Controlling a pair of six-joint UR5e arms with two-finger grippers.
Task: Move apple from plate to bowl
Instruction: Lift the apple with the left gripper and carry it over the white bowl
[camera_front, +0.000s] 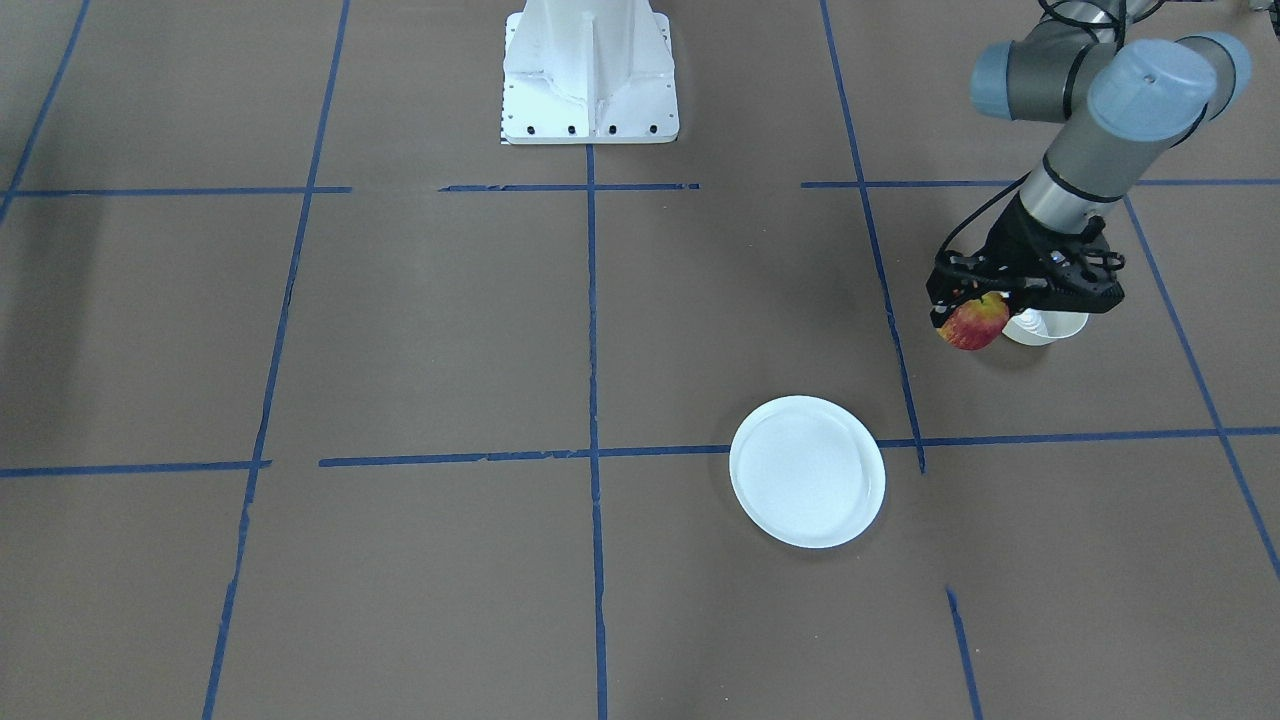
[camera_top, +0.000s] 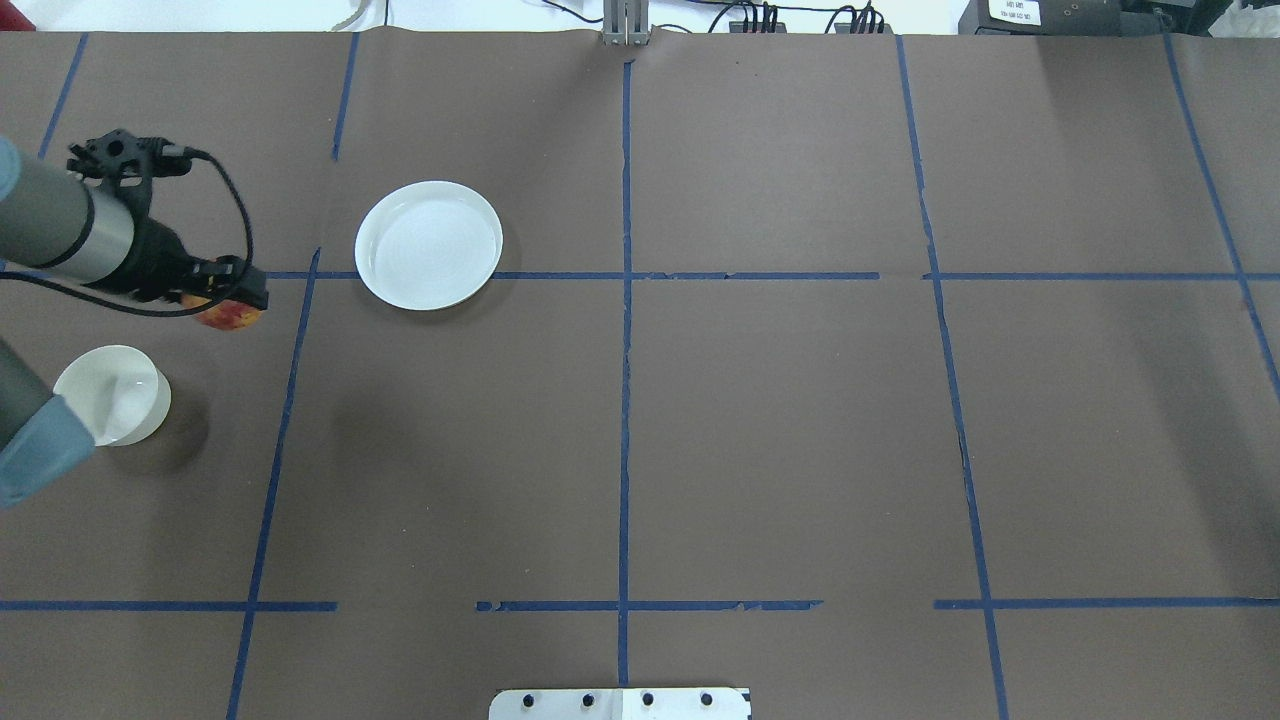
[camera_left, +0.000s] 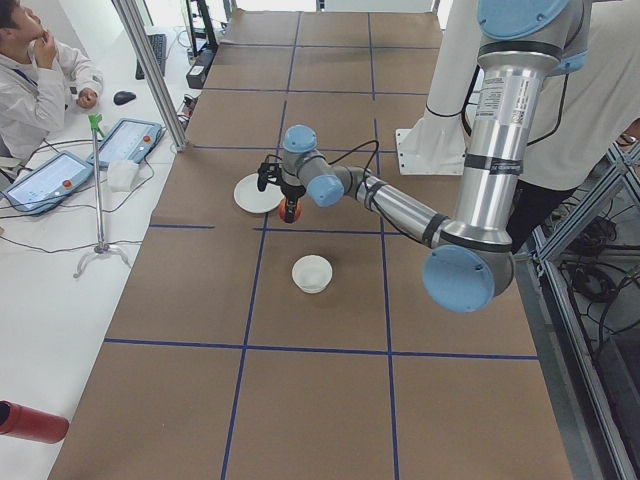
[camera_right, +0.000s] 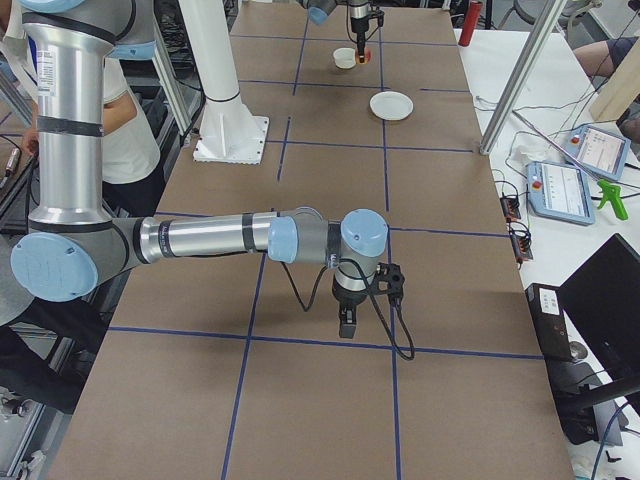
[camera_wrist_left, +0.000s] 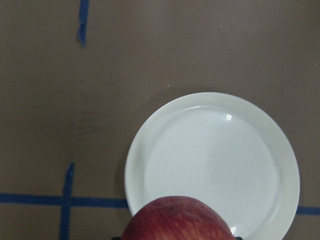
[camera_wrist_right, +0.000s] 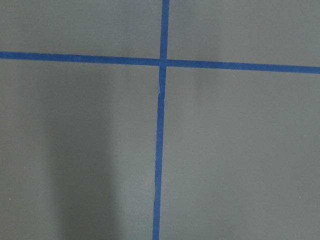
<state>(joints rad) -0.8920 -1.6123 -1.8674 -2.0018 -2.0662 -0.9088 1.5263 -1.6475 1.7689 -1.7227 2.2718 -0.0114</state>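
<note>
White mounting base at the near edge of the brown worktop, centre. Right arm stretched low over the near right part of the worktop. Its wrist camera sees only a cross of blue tape. The right jaws show in the side view alone, so cannot tell whether apart or together. Near left: bowl upright on the worktop. The left arm's elbow covers the bowl's left edge in the overhead view, and the wrist hardware hides part of it in the front-facing view. Farther, a little right of the bowl: left jaws clamped on the apple, held clear of the worktop, off the plate and not over the bowl. Farther and right again: plate lying across a tape line, well apart from the bowl. Beyond the worktop's far edge: an operator seated at a white desk with two tablets.
</note>
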